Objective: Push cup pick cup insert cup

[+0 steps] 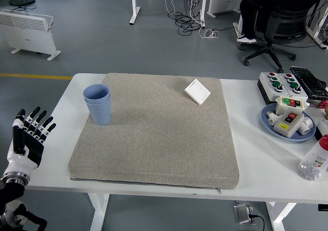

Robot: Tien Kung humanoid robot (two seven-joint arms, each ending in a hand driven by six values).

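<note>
Two blue cups [98, 104] stand nested, one inside the other, upright on the far left part of the grey mat [154, 133]. My left hand [28, 139] is at the table's left edge, well to the near left of the cups, with fingers spread and holding nothing. My right arm is out of view.
A white switch plate [197, 91] lies on the mat's far right. At the table's right are a button box [280, 83], a blue plate [270, 122] with white parts, and a clear bottle [313, 160]. A person sits on a chair [277, 21] far behind.
</note>
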